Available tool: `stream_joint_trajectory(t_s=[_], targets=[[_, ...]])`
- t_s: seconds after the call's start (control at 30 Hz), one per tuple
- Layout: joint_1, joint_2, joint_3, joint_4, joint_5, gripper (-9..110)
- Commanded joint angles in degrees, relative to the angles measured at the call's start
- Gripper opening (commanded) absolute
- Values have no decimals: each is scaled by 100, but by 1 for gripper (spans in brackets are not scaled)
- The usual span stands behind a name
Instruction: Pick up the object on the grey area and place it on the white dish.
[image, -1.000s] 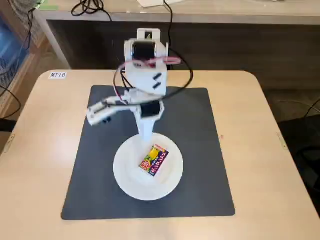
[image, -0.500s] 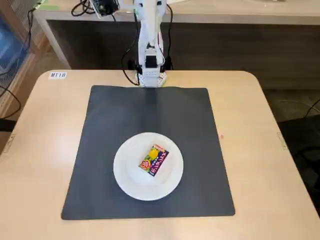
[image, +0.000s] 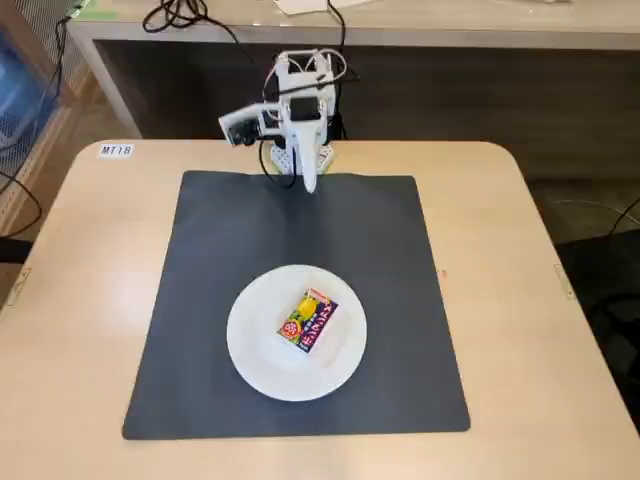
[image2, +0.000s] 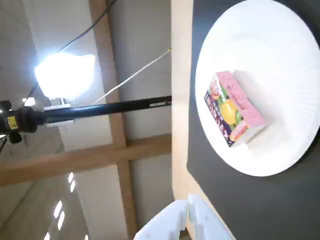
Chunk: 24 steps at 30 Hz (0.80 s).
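Here we see the object (image: 309, 320) lying flat on the white dish (image: 250, 350), which sits on the grey area (image: 400, 260). Our gripper (image2: 187, 212) hangs at the mat's far edge, fingers together and holding nothing.

A small box (image: 309, 320) printed in yellow, orange-red and pink with dark lettering is seen on a plain white plate (image: 255, 345). A dark grey mat (image: 220, 250) is laid over a pale beige tabletop (image: 90, 300). The arm (image: 298, 120) is white.
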Motion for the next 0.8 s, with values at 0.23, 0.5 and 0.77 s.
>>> stream_joint_trajectory(t_s=[0.23, 0.5, 0.77], targets=[[-123, 185, 1099, 18, -281, 0], [-79, 185, 1617, 123, -272, 0], [-158, 185, 1881, 62, -193, 0]])
